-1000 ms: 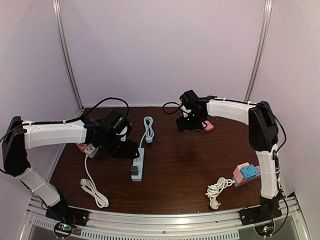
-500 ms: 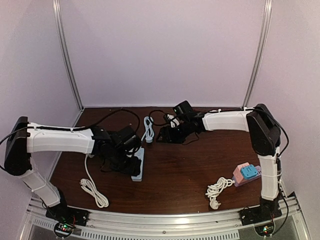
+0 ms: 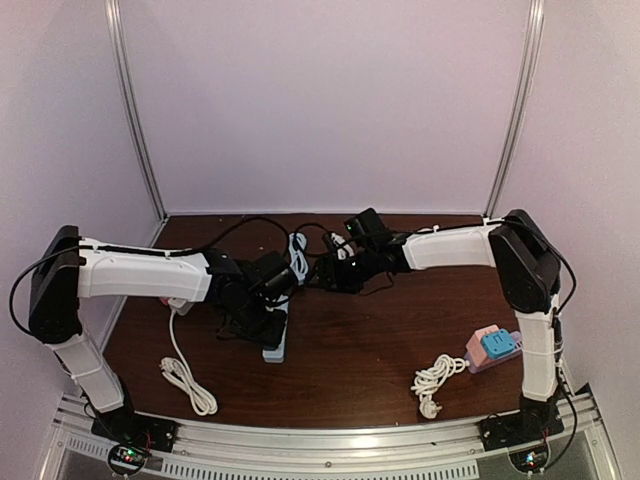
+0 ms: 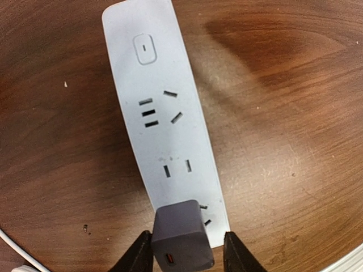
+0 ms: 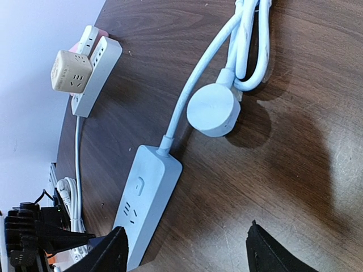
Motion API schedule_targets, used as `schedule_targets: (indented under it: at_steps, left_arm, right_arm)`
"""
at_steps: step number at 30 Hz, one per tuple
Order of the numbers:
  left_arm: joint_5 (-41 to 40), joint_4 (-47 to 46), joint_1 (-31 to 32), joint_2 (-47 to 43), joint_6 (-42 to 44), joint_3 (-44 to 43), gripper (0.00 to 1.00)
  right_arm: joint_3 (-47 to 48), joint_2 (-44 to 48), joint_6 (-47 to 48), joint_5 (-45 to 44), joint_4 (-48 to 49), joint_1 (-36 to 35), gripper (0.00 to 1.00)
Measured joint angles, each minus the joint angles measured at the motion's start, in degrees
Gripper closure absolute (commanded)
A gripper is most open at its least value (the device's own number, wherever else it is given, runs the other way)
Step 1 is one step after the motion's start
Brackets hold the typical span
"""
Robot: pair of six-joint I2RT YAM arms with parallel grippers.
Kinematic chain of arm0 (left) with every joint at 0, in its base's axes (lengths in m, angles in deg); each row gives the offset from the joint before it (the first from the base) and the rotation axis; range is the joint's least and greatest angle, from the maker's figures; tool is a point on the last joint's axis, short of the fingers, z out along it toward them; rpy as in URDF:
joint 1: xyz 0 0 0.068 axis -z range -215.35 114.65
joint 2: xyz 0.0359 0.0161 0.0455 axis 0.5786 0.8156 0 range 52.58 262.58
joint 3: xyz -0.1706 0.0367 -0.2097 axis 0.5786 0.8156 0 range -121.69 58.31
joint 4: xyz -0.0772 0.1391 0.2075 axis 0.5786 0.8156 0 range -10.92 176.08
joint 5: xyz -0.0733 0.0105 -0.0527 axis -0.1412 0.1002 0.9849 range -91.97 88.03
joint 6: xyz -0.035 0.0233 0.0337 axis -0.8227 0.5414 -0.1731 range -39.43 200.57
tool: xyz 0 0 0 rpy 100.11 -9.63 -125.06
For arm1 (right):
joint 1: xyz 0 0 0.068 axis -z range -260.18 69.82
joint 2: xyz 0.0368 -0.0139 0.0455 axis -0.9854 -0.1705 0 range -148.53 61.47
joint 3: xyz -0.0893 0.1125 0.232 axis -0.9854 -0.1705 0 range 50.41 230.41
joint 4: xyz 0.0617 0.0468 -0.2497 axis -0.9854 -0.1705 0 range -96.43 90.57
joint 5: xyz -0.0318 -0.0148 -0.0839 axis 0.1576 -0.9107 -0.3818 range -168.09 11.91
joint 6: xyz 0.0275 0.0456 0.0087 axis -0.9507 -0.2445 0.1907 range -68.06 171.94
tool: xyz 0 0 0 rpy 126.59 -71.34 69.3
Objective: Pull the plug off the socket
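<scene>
The left gripper (image 4: 187, 241) stands around the grey charger plug (image 4: 179, 229) with jaws apart, a small gap on one side; the plug sits in the near end of the pale blue power strip (image 4: 161, 113) on the wooden table (image 4: 283, 141). Farther back, the right gripper (image 5: 187, 226) hovers spread wide and empty near the strip's cord (image 5: 200, 73)

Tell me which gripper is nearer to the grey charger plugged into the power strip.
Left. The left gripper has its fingers on both sides of the grey charger. The right gripper, open, hovers apart near the cord end of the power strip.
</scene>
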Motion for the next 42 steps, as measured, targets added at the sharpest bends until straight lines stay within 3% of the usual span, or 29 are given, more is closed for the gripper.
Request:
schedule_targets:
  at_steps: [6, 11, 20, 27, 34, 42]
  left_arm:
    - [-0.96, 0.42, 0.00, 0.76, 0.66, -0.02, 0.81]
    - [-0.15, 0.00, -0.57, 0.68, 1.70, 0.22, 0.90]
    - [6.64, -7.48, -6.71, -5.01, 3.78, 7.34, 0.94]
    - [13.88, -19.32, -11.41, -8.98, 2.54, 14.23, 0.98]
    - [18.64, -29.59, -12.68, -9.11, -0.50, 17.18, 0.98]
    - [20.96, -37.97, -13.86, -9.27, -4.07, 20.61, 0.99]
  right_arm:
    - [-0.17, 0.00, -0.76, 0.92, 1.18, -0.52, 0.27]
    - [-0.85, 0.00, -1.44, 1.79, 1.95, -1.20, 0.25]
    - [-5.53, 0.46, -4.09, 4.31, 8.02, -1.84, 0.22]
    - [-6.45, 0.46, -7.06, 5.79, 13.00, -2.49, 0.21]
    - [-5.57, -0.92, -10.84, 6.60, 16.74, -3.06, 0.27]
    - [-4.83, -2.58, -12.70, 3.34, 14.43, -3.10, 0.29]
